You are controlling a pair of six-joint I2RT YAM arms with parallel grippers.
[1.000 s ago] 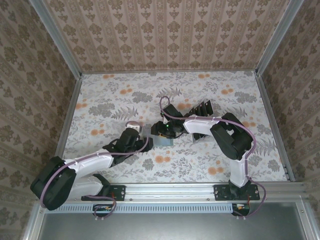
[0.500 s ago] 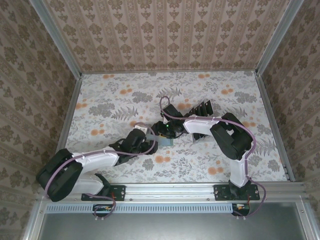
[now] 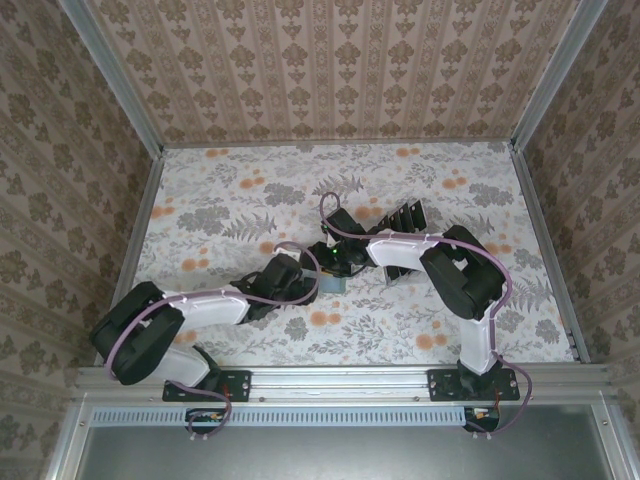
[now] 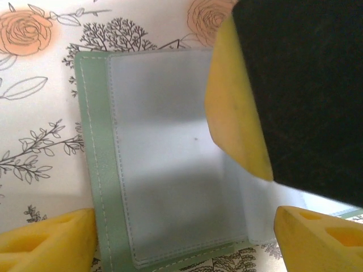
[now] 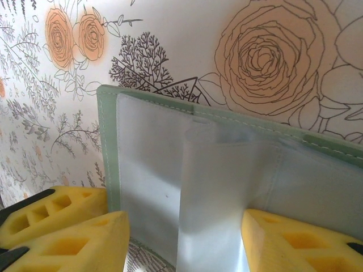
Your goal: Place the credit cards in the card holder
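Seen from above, the two arms meet nose to nose in the middle of the flower-printed worktop. The left pincer and the right pincer crowd over the small flat sage-green card holder, of which I catch just a corner between them. The thin black rectangular credit cards stand on edge in a row behind the right forearm, apart from both pincers, so I judge none is loaded yet.

Through the left wrist camera, the card holder lies opened flat, clear plastic sleeves facing up. The left pincer is spread wide, one yellow finger off each lower corner of the holder, gripping nothing. Whether it presses on the green edge I cannot tell. A yellow finger of the right pincer reaches in from the upper right over the sleeves.

Through the right wrist camera, the right pincer is roughly half spread, and a loose clear sleeve leaf stands up between its fingers, not pinched as far as I can see.

My worry is that slippery leaf: unclamped, it could flop back and close the pocket. The holder looks light and unpinned, so a nudge might slide it, and pincers this close could knock together
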